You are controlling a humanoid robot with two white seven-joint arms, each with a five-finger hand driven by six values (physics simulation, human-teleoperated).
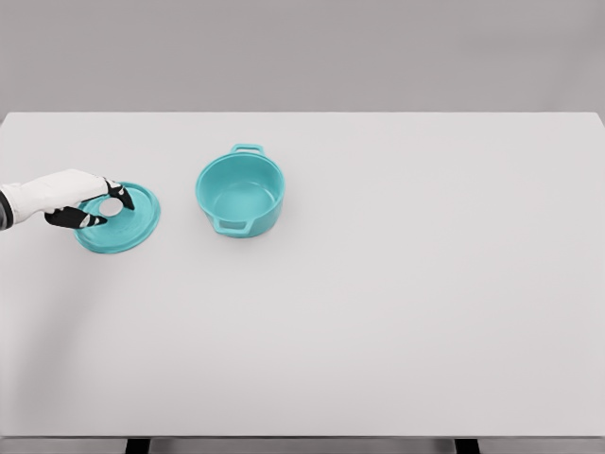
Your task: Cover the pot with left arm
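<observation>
A teal pot (240, 194) with two side handles stands uncovered on the white table (397, 284), left of the middle. Its matching teal lid (121, 225) lies flat on the table to the pot's left, apart from it. My left hand (104, 204) comes in from the left edge and sits over the lid's centre, black-tipped fingers curled around the pale knob (111, 205). Whether the fingers press the knob firmly is hard to tell. The lid rests on the table surface.
The white table ends at its front edge (302, 437) near the bottom of the view. A plain grey wall stands behind it.
</observation>
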